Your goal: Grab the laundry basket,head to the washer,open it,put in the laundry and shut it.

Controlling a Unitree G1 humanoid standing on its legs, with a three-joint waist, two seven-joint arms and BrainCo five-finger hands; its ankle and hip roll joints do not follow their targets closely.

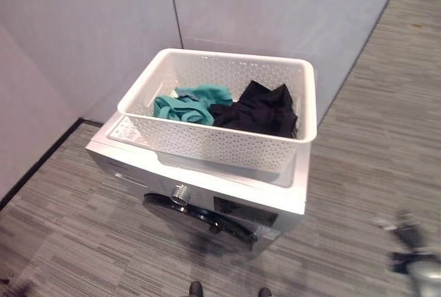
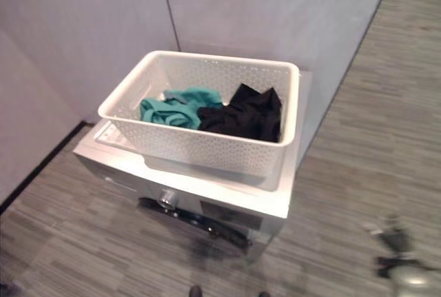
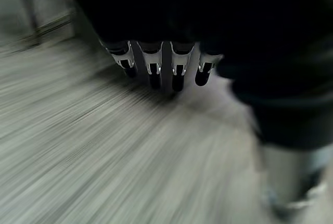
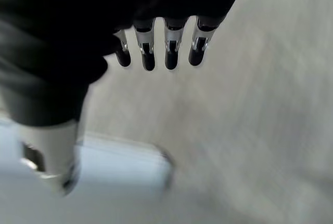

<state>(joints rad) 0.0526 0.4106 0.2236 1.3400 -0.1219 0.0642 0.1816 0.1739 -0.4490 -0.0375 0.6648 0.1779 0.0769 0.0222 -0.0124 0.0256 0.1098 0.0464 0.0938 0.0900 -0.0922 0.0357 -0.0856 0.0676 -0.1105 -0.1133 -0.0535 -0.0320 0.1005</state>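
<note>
At five o'clock in the head views, nearest the camera, one right hand [image 1: 413, 249] hangs low over the striped grey floor [image 1: 358, 173], well apart from the washer. Its own wrist view shows the fingers [image 4: 170, 47] straight and relaxed in a row, the thumb apart from them, nothing in its grasp. One left hand [image 3: 161, 63] appears in its own wrist view above the same floor; its fingers likewise extend straight, holding nothing.

Further out, at the centre of the scene, stands one silver-grey washer [image 1: 289, 200]. Its front carries one round control knob [image 1: 180, 193] and one dark, round door [image 1: 200, 218] below the knob; the door looks closed, though the angle is steep.

Resting on the washer's top panel is one white perforated laundry basket [image 1: 207, 142], upright, its near wall reaching toward the front edge of the top. Neither hand touches it. Two pieces of laundry lie inside: one teal garment [image 1: 189, 104] toward nine o'clock and one black garment [image 1: 258, 109] toward three o'clock, the two touching at the basket's middle. Whether either heap consists of more than one item cannot be told.

Farthest, from ten to one o'clock, two pale grey wall panels [image 1: 89, 28] meet at one vertical seam behind the washer.
</note>
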